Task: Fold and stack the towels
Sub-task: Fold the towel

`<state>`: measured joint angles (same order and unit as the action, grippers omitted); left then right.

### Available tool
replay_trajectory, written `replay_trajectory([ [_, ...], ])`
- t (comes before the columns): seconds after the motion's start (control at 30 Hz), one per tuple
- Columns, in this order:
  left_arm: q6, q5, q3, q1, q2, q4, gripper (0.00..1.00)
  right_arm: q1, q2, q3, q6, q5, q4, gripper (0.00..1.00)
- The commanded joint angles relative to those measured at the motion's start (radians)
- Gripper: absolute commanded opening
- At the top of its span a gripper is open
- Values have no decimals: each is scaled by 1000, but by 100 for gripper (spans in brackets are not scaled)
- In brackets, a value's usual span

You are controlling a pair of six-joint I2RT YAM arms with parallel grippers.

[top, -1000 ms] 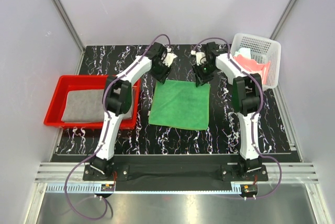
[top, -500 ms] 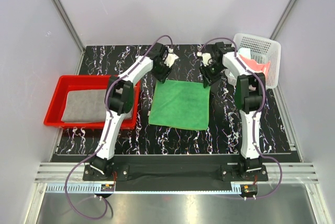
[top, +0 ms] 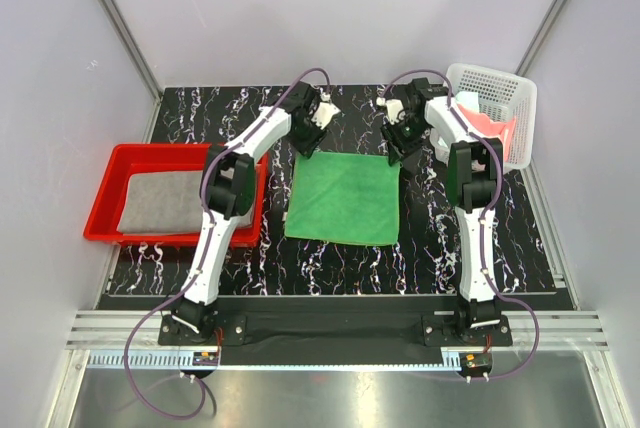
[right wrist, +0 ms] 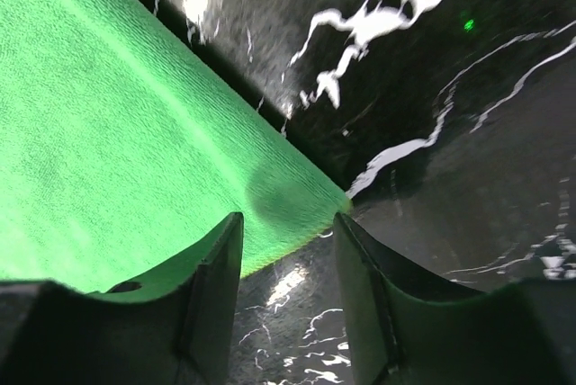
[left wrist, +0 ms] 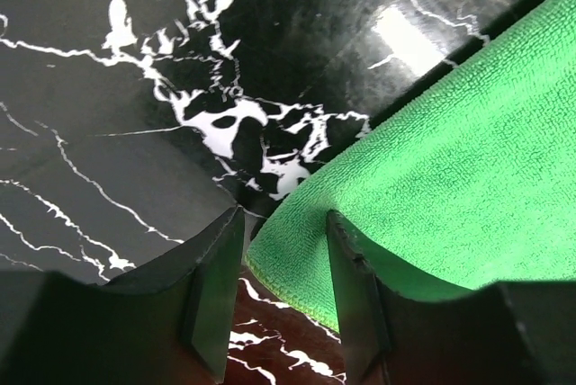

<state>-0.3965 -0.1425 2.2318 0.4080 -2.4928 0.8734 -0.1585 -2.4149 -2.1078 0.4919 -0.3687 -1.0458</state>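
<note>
A bright green towel (top: 343, 198) lies spread flat in the middle of the black marbled table. My left gripper (top: 309, 150) hangs low over its far left corner, jaws open. In the left wrist view that corner (left wrist: 297, 264) lies between the two fingers (left wrist: 216, 286), unpinched. My right gripper (top: 397, 154) stands open at the far right corner. In the right wrist view the green edge (right wrist: 279, 210) runs between its fingers (right wrist: 364, 286). A grey towel (top: 160, 203) lies folded in the red tray. A salmon-pink towel (top: 480, 122) sits crumpled in the basket.
The red tray (top: 112, 180) stands at the left edge of the table. The white perforated basket (top: 510, 88) stands at the far right corner, close to the right arm's elbow. Grey walls close in the back and both sides.
My right gripper has shifted rightward from over the towel's far edge to its far right corner. The left gripper has stayed at the far left corner.
</note>
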Motion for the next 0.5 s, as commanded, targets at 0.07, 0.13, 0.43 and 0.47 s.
replay_trajectory([
  [0.07, -39, 34, 34, -32, 15, -7, 44, 5, 16, -61, 27, -6, 1, 52],
  [0.13, -41, 32, 32, -34, 14, -1, 44, 7, 23, -52, 48, -15, 13, 52],
  [0.43, -24, -6, -11, -37, 80, -27, 51, 7, -33, -103, 97, -105, 3, 52],
  [0.47, -24, -6, -11, -37, 84, -30, 51, 7, -45, -118, 99, -116, 1, 52],
])
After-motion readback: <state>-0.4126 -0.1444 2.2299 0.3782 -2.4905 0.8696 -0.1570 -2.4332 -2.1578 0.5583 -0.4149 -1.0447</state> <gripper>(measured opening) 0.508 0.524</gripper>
